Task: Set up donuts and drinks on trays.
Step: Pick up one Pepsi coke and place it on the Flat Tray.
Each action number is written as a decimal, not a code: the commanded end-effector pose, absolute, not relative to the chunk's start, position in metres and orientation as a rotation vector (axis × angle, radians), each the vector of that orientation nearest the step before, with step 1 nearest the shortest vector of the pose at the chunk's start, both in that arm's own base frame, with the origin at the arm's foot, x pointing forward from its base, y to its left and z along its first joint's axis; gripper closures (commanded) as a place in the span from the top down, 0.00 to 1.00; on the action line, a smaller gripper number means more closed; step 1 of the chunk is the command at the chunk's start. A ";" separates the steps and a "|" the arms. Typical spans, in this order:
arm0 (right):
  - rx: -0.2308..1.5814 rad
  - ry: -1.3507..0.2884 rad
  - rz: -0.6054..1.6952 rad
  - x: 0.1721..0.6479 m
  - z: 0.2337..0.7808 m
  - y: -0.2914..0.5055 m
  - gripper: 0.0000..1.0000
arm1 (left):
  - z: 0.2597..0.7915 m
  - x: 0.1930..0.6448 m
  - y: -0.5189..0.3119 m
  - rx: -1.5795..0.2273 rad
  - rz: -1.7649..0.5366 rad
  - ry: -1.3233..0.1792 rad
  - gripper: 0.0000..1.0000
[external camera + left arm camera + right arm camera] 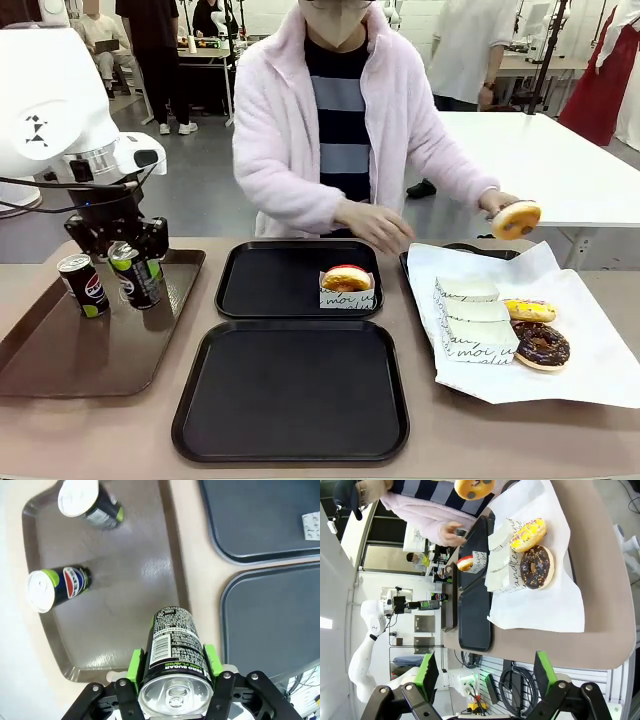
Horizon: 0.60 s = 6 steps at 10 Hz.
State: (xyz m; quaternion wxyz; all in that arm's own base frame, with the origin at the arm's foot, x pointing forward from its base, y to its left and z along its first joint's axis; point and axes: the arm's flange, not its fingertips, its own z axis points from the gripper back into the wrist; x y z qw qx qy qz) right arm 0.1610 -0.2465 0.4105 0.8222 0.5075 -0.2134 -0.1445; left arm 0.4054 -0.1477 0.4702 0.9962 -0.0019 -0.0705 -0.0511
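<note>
- Soda can [172,635] clamped between the green pads of the left claw [172,664], jaws closed snugly on its sides, over the long brown tray [150,575]; lifted clear or just touching, impossible to tell.
- Beyond that claw's fingertips, on the same brown tray, a second can [57,582] and a third can [90,502], both apart from the held one.
- Off to that claw's right on the table [480,440], the far black tray [250,290] with a single pink-topped donut [347,283] in its paper sleeve; nearer, the near black tray [290,390], bare.
- Right claw [485,680] spread wide, nothing between its pads, well back from the paper-lined tray [535,605] ahead of it.
- On that paper, a yellow donut [530,534] and a chocolate donut [536,566] beside stacked paper sleeves [502,555].
- Farther out, a person's hand [497,203] holding up another donut [516,220].
- Judged barely begun: one donut placed, no drink on either black tray; three cans and at least three donuts left to distribute.
</note>
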 end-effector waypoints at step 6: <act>1.088 -0.450 -0.300 0.161 0.409 -0.246 1.00 | 0.458 0.441 -0.260 0.012 -0.190 -0.271 0.59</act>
